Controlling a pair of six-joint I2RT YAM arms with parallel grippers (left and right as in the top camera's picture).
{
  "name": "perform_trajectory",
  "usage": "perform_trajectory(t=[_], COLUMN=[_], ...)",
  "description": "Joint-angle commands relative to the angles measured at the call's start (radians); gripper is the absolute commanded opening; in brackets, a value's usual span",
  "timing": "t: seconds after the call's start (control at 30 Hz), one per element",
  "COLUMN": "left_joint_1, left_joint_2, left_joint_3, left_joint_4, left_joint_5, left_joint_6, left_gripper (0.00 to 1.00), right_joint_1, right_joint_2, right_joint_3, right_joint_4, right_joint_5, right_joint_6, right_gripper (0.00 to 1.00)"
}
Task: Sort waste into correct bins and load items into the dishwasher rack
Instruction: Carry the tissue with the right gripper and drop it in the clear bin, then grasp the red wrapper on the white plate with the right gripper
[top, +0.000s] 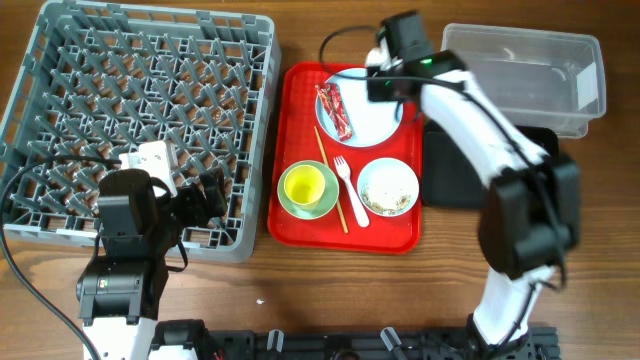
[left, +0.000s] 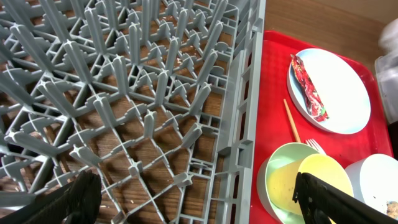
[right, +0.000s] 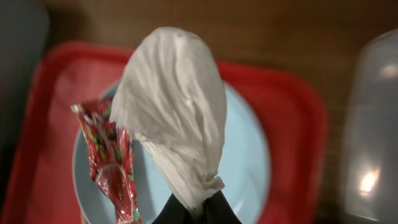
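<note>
My right hand (right: 194, 213) pinches the white tissue (right: 174, 112) above the blue plate (right: 249, 168). My left hand (left: 193, 202) is wide open over the rack (left: 124, 93), holding nothing.

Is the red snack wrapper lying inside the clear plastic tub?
No, the red snack wrapper lies on the pale blue plate on the red tray.
</note>
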Motion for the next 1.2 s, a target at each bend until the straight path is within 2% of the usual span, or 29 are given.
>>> perform_trajectory(t=[0.0,0.13,0.17,0.3,0.33,0.37,0.43,0.5,0.53,0.67,0.83,0.87,0.97,1.0,1.07,1.13,1.17], left_joint_1=[-0.004,-0.004,-0.004,-0.004,-0.004,-0.004,-0.004,-0.004,-0.004,-0.004,-0.004,-0.004,-0.004,-0.004,-0.004,-0.004,-0.004], left_joint_2=[-0.002,-0.002,-0.002,-0.002,-0.002,-0.002,-0.002,-0.002,-0.002,-0.002,-0.002,-0.002,-0.002,-0.002,-0.002,-0.002,-0.002], left_joint_3=[0.021,0.021,0.021,0.021,0.021,0.021,0.021,0.021,0.021,0.021,0.021,0.021,0.021,0.021,0.021,0.021,0.021], left_joint_4=[0.004,0.004,0.004,0.003,0.004,0.004,0.004,0.004,0.003,0.003,0.003,0.003,0.003,0.003,0.003,0.003,0.003], left_joint_5=[-0.006,-0.006,-0.006,-0.006,-0.006,-0.006,-0.006,-0.006,-0.006,-0.006,-0.006,-0.006,-0.006,-0.006,-0.006,-0.006,-0.006], left_joint_6=[-0.009,-0.009,-0.009,-0.009,-0.01,-0.009,-0.01,-0.009,-0.009,-0.01,-0.01,-0.01,-0.01,-0.01,-0.01,-0.01,-0.01], left_gripper=[1.0,1.0,1.0,1.0,1.0,1.0,1.0,1.0,1.0,1.0,1.0,1.0,1.0,1.0,1.0,1.0,1.0], right_joint_1=[-0.124,-0.289,-0.312,-0.33,-0.329,-0.329,-0.322,-0.291,-0.27,-0.089,0.099,0.12,0.158,0.173,0.182,0.182,0.182], right_joint_2=[-0.121,-0.1,-0.092,-0.055,-0.058,-0.068,-0.114,-0.167,-0.176,-0.125,0.06,0.101,0.181,0.217,0.247,0.254,0.254], right_joint_3=[0.013,0.009,0.009,0.008,0.008,0.009,0.009,0.009,0.009,0.008,0.008,0.008,0.008,0.008,0.008,0.007,0.007], right_joint_4=[0.003,-0.003,-0.002,-0.007,0.005,0.006,-0.011,-0.019,-0.021,-0.035,-0.021,-0.004,0.017,0.022,0.019,0.018,0.018], right_joint_5=[0.113,0.109,0.109,0.078,0.078,0.078,-0.051,-0.307,-0.344,-0.288,-0.12,-0.119,-0.118,-0.076,-0.017,0.0,0.009], right_joint_6=[0.005,0.005,0.003,-0.047,-0.048,-0.048,-0.055,-0.074,-0.074,-0.074,-0.016,-0.013,0.018,0.048,0.116,0.159,0.169], right_gripper=[0.05,0.06,0.09,0.43,0.61,0.91,1.0,0.99,0.99,0.99,0.98,0.93,0.91,0.86,0.85,0.74,0.65])
